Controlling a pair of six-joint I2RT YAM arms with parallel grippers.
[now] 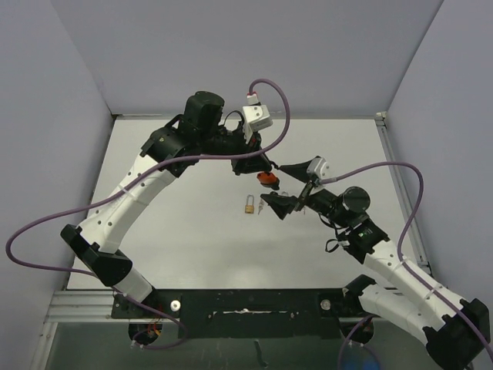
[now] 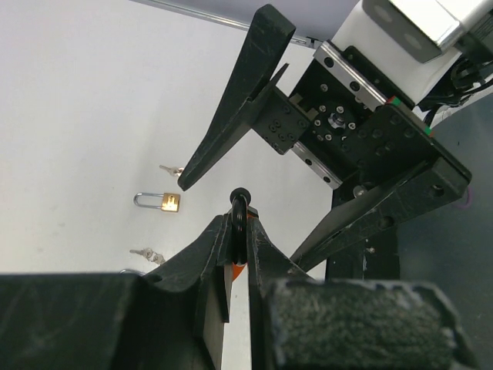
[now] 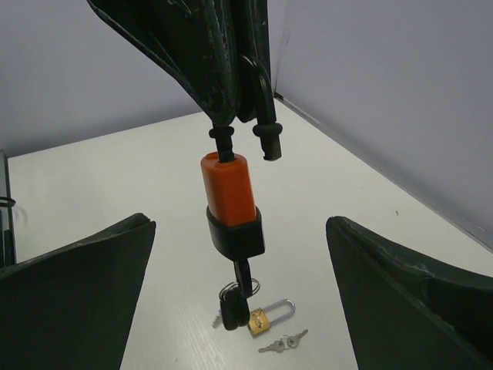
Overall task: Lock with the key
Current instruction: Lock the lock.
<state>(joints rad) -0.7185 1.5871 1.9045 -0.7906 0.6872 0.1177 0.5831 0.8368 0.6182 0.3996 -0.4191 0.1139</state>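
I judge this job well short of done: the lock is presented, not yet locked.

Over the white table (image 1: 185, 247), my left gripper (image 1: 262, 166) is clenched on the shackle (image 3: 258, 100) of the orange padlock (image 3: 229, 189), so the lock hangs in the air at mid-table, body downward. The right gripper (image 1: 271, 183) is spread wide and grasps nothing. In its wrist view, its 2 fingers (image 3: 73, 297) stand on either side of the lock, clear of it.

From the pictures, 1 leg of the shackle sits in the orange body and the free leg (image 3: 269, 146) hangs outside it, so the lock is open. A key (image 3: 243, 274) is seated in the black base, with a small bunch (image 3: 231, 308) dangling from it. I would count the key's insertion as done.

What I think is left: press the free leg home, then turn the key with the right gripper and perhaps draw it out.

On the table below lie a brass padlock (image 3: 266, 318) and, just beside it, loose keys (image 3: 283, 341), both untouched.
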